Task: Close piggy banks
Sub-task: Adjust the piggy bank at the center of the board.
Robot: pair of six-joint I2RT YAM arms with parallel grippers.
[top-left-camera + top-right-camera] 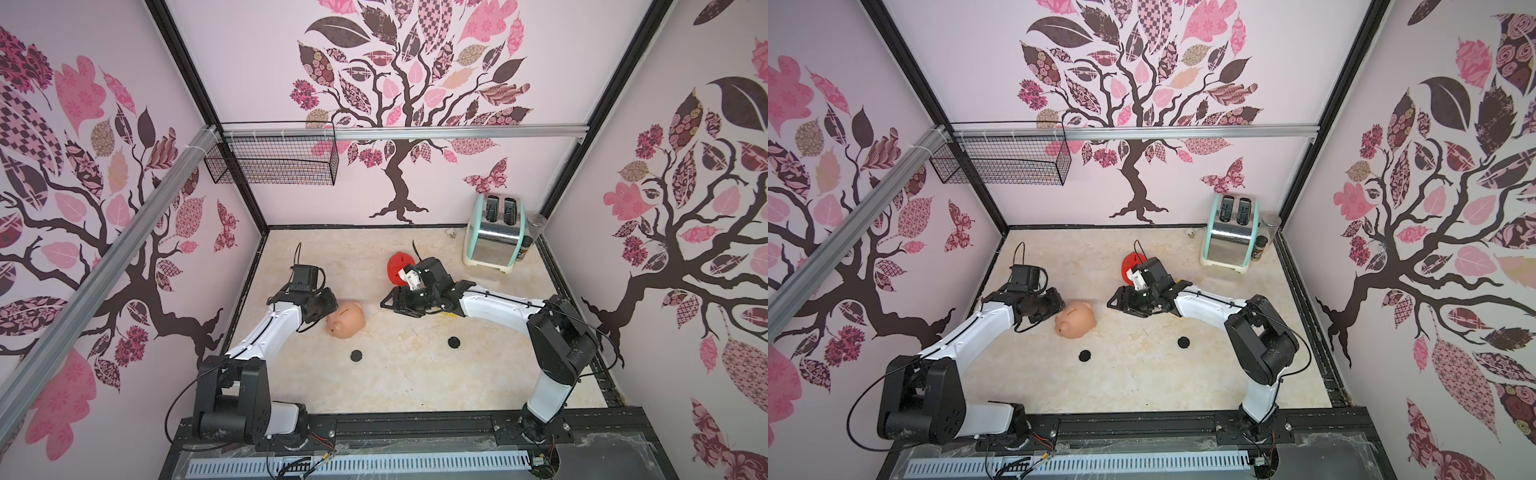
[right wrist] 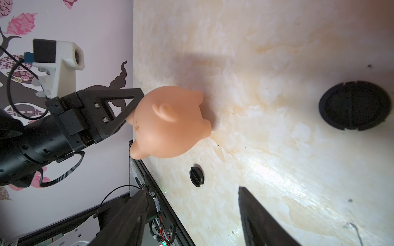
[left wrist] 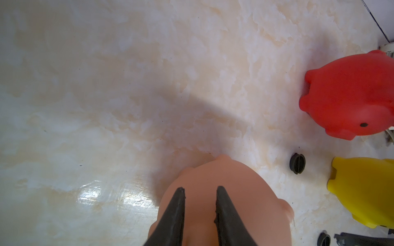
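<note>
Peach-pink pig front and centre-left on the marbled surface, tipped a little, coin slot facing up in both top views and snout toward the front edge. The left claw comes in at it from the left wall side. In the left wrist view the two dark fingers press into the pig's body with a band of soft peach plastic caught between them. From the right wrist view there's a small crease in the pig right where that claw bites, so it's pinching the peach-pink pig.

Further back, near the middle, sits the red pig, half hidden behind the right wrist's camera in a top view and well apart from the peach one. The left wrist view shows most of it, with the yellow pig close by but not touching. The right arm covers nearly all of the yellow pig in the top views.

The right claw hangs low between the red and peach pigs, pointing left. Its fingers are spread wide with nothing between them.

Two black plugs lie flat nearer the front, one just in front of the peach pig, the other in front of the right forearm. A mint-and-chrome toaster stands in the back right corner, and a wire basket hangs on the back wall at the left.
</note>
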